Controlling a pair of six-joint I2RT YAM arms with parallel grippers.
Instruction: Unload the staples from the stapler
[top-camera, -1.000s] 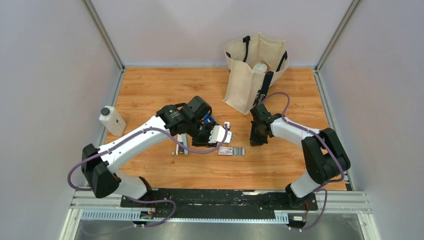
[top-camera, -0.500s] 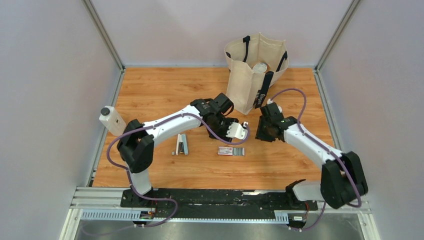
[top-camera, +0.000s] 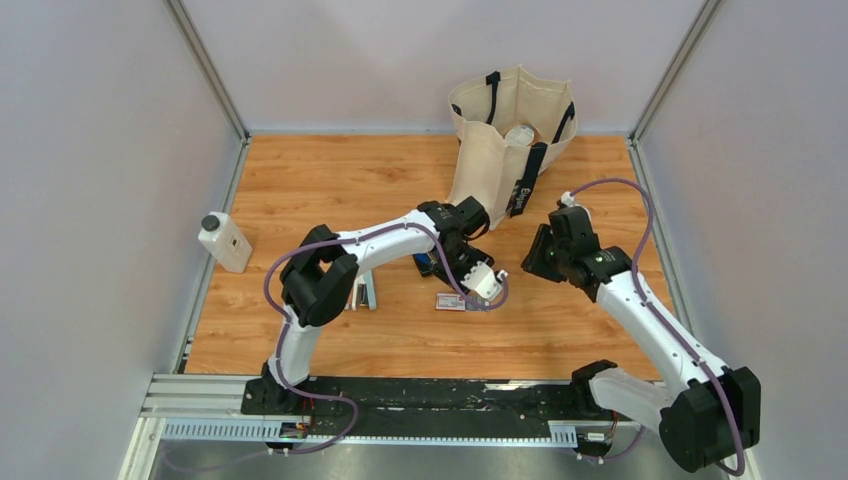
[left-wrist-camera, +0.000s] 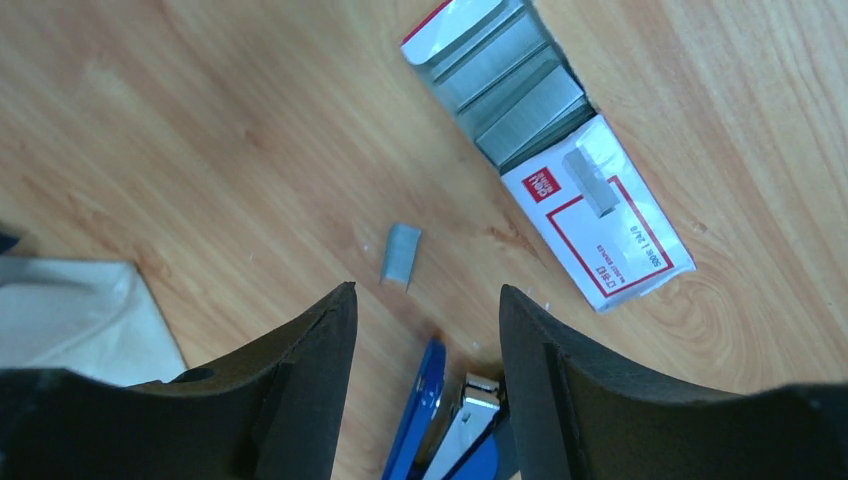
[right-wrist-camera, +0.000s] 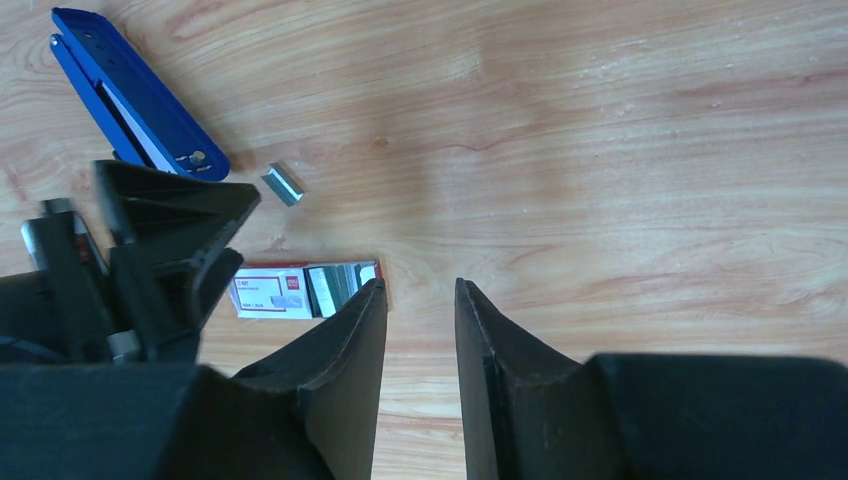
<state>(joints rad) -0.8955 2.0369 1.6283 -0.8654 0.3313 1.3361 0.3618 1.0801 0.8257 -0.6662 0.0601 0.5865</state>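
The stapler (right-wrist-camera: 135, 100) is laid near the table's (top-camera: 300, 180) middle beneath the left gripper (left-wrist-camera: 425, 300), whose jaws are spread, empty. A loose staple strip (left-wrist-camera: 401, 254) is seen beside it; an opened staple box (left-wrist-camera: 600, 230), rows of staples (left-wrist-camera: 500, 80) inside, lies toward the near edge. The right gripper (right-wrist-camera: 418, 290) is parted slightly, empty. A tote bag (top-camera: 485, 170) is set at the far edge.

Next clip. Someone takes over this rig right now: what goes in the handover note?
Left pincer: open, empty, just above the stapler.
Right pincer: open, empty, over bare table, away from the stapler.
Stapler: lies opened on the table, not held.
Done: one short staple strip lies loose beside the stapler, apart from the open staple box.
Left: the magazine's contents cannot be seen; check it for more staples, probably then close the stapler.
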